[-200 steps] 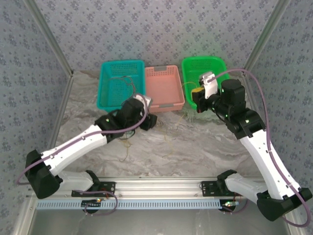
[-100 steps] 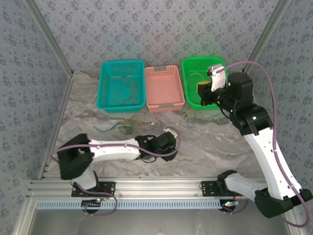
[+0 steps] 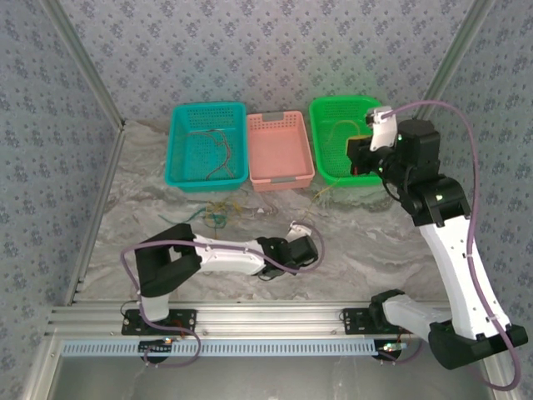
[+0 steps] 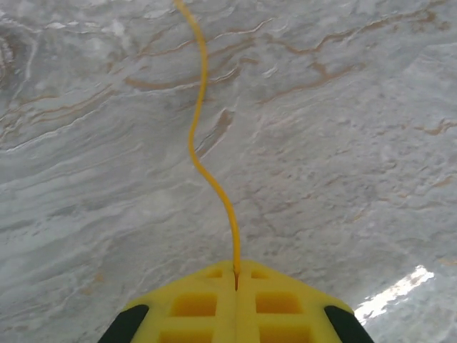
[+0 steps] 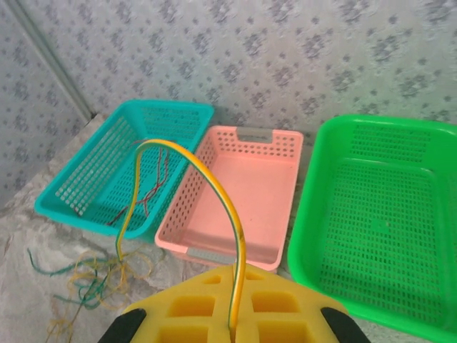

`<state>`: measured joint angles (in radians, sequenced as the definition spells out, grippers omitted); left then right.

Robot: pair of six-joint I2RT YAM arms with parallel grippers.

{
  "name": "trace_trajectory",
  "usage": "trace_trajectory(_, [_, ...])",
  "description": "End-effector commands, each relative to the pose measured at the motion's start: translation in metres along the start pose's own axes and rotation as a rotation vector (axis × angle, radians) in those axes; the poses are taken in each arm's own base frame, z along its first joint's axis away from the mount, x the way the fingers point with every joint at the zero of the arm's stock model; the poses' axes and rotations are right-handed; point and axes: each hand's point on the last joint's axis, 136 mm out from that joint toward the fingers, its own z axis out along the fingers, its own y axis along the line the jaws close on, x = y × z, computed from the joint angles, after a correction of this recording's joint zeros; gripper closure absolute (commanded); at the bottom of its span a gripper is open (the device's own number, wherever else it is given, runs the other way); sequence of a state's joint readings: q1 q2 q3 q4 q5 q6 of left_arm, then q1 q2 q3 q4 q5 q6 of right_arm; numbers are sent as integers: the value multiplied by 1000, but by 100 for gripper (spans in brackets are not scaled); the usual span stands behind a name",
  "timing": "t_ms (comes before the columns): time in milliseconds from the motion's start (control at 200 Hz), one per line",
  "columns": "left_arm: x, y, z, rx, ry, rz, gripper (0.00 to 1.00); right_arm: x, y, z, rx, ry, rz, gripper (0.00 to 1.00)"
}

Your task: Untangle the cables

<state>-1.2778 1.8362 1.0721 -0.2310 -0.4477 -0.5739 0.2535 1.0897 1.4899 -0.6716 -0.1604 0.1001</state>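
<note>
Nearest the bases, the left arm lies folded low over the table [image 3: 375, 242]. The left gripper [image 4: 236, 280] has its yellow fingers [image 4: 193, 304] pressed together, pinching the end of a yellow wire [image 4: 191, 141]. From the seam between the fingers that wire snakes away across the marble, lying flat on it.

Further out, in front of the teal basket [image 5: 78, 186], a tangle [image 3: 218, 212] of yellow and green cables lies on the table. In the right wrist view its loose strands spread over the marble just short of the basket's near wall.

The right arm is raised, with the right gripper [image 5: 234, 323] over the near part of the green basket [image 5: 378, 214]. Its fingers are clamped together on a yellow-green wire [image 5: 207, 179]. This wire rises from the pinch, arches over and drops towards the tangle.

At the back, three baskets stand side by side against the wall: teal on the left, the pink basket [image 5: 250, 186] in the middle and green on the right. A few red and dark wires [image 3: 218, 154] lie inside the teal one.
</note>
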Motion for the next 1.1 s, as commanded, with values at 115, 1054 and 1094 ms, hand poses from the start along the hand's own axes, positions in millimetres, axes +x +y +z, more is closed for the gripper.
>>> trace_trajectory(115, [9, 19, -32, 14, -48, 9, 100, -69, -54, -15, 115, -168, 147, 100])
trace_trajectory(1054, [-125, -39, -122, 287, -310, 215, 100, -168, -151, 39, 45, -435, 319, 100])
trace_trajectory(1094, [-145, -44, -122, 314, -325, 211, 100, -172, -153, 43, 40, -443, 321, 100])
